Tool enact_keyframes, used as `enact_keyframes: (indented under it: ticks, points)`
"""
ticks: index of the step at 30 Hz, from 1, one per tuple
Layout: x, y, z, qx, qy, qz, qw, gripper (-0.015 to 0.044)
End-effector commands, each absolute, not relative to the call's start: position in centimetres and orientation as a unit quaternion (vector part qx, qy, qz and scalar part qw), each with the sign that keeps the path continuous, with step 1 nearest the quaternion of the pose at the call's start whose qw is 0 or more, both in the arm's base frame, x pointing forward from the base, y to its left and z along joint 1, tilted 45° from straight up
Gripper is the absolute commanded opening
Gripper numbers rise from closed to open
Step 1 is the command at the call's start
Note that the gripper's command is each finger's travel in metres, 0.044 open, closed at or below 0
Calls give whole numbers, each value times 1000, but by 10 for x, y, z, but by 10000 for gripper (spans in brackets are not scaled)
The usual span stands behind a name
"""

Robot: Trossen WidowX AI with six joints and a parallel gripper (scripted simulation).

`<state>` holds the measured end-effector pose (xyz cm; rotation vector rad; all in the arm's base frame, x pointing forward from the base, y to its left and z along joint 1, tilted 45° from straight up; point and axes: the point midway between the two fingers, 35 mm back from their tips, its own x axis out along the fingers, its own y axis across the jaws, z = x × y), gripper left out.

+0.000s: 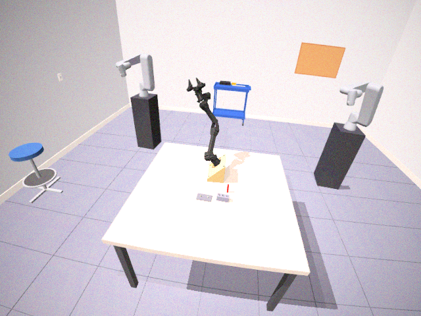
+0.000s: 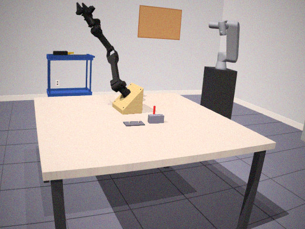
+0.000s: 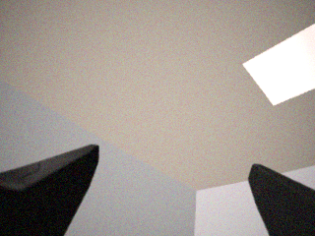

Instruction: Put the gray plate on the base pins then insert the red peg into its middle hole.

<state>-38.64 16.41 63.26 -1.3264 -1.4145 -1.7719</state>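
Note:
The base [image 1: 204, 198] [image 2: 134, 123], a thin dark gray slab with two short pale pins, lies flat on the table. The gray plate [image 1: 222, 199] [image 2: 155, 119], a thicker block with holes in its top, sits on the table beside the base, apart from it. The red peg [image 1: 227, 187] [image 2: 154, 109] stands upright just behind the plate; its foot is hidden by the plate in the exterior view. My gripper [image 1: 193, 79] [image 2: 80, 3] [image 3: 175, 163] is open and empty, raised high above the table and far from all three parts.
The arm is mounted on a yellow wedge [image 1: 216, 176] [image 2: 133, 106] behind the parts on the table [image 1: 204, 231] [image 2: 147, 148]. Two gray robot arms on black pedestals, a blue cart [image 1: 229, 114] [image 2: 68, 92] and a blue stool [image 1: 26, 151] stand away from the table.

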Motion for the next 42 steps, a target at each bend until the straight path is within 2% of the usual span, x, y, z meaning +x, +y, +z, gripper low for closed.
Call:
enact_keyframes:
  ticks: [1,3,11,15,28,42]
  points:
    - [-386,164,633,-488,-521,-652,255,426]
    - [-379,159,638,-490,-516,-650,267,440]
    - [-289,94,691,-505,-469,-606,397,440]
    - [-251,84,702,-538,-423,-607,404,440]
    - [-46,-13,734,-558,-308,-469,611,440]
    - [185,-38,674,-546,-159,-268,777,440]
